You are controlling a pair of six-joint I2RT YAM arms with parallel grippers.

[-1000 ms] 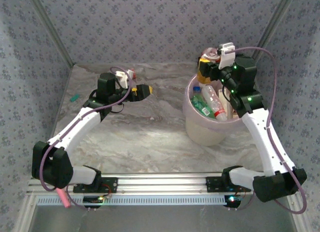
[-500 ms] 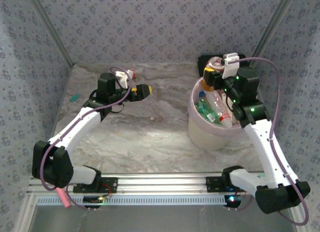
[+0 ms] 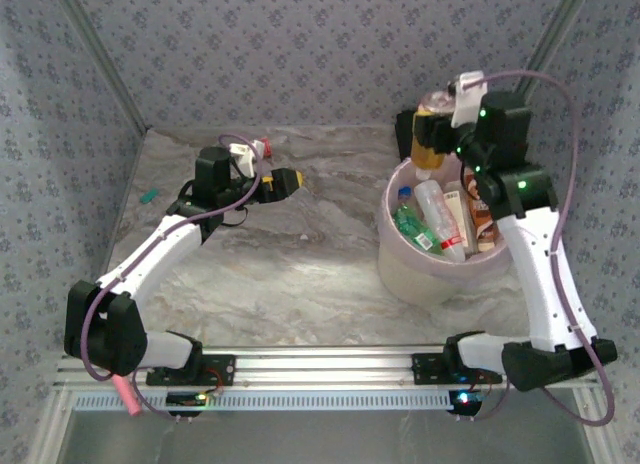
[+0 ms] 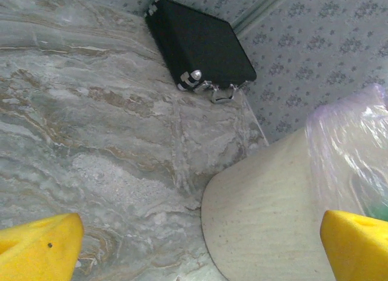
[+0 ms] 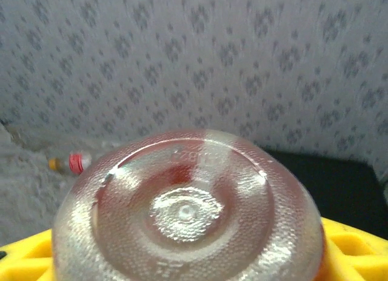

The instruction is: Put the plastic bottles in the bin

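risk 1: the right gripper (image 3: pixel 430 142) is up over the far rim of the big round cream plastic bin (image 3: pixel 410 269), not over its middle. If it lets go here, I reckon the held bottle (image 5: pixel 187 211) (clear plastic, reddish inside) clips the rim and drops behind, toward the flat black rectangular case (image 4: pixel 200 45).
risk 2: it's smooth round plastic pinched across the body, so it could twist or slide out.
risk 3: the bin looks light and the right forearm hangs just over its right edge. One nudge could shove it.
held bottle: dimpled round base facing the wrist camera, yellow fingers clamped on either side, in the air above the bin's far edge.
binned bottles: a heap of clear, white and green ones with red labels (image 3: pixel 432 212), lying inside the translucent pink bag liner (image 4: pixel 345 135).
stray bottle: a small clear one with an orange cap and red label (image 5: pixel 71 163), lying by the far wall.
left gripper (image 3: pixel 287 181): fingers spread wide with nothing in them, over the marbled grey table (image 3: pixel 300 254) left of the bin.
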